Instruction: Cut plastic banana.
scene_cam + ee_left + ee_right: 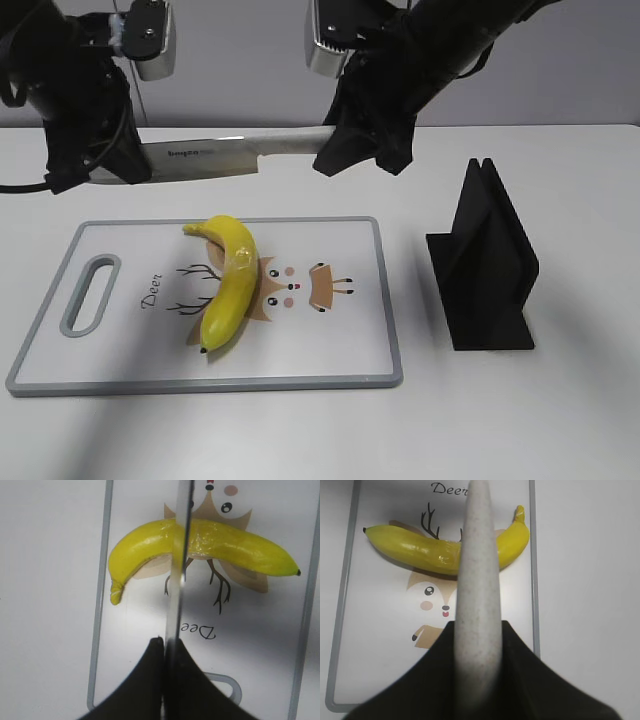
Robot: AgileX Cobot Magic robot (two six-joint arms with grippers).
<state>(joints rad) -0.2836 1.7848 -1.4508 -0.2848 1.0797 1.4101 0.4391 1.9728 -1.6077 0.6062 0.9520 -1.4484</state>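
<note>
A yellow plastic banana (229, 282) lies whole on a white cutting board (330, 345) printed with a deer. Behind and above it, a knife (235, 152) hangs level: the right gripper (362, 150) clamps its pale handle, the left gripper (98, 165) pinches the blade tip. A black stand (482, 265) sits right.

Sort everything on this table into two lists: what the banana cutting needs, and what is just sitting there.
Needed for the cut:
plastic banana
knife, held at both ends above the board
cutting board under the banana
left end effector on the blade end
right end effector on the handle

Just sitting there:
black stand, right of the board
</note>
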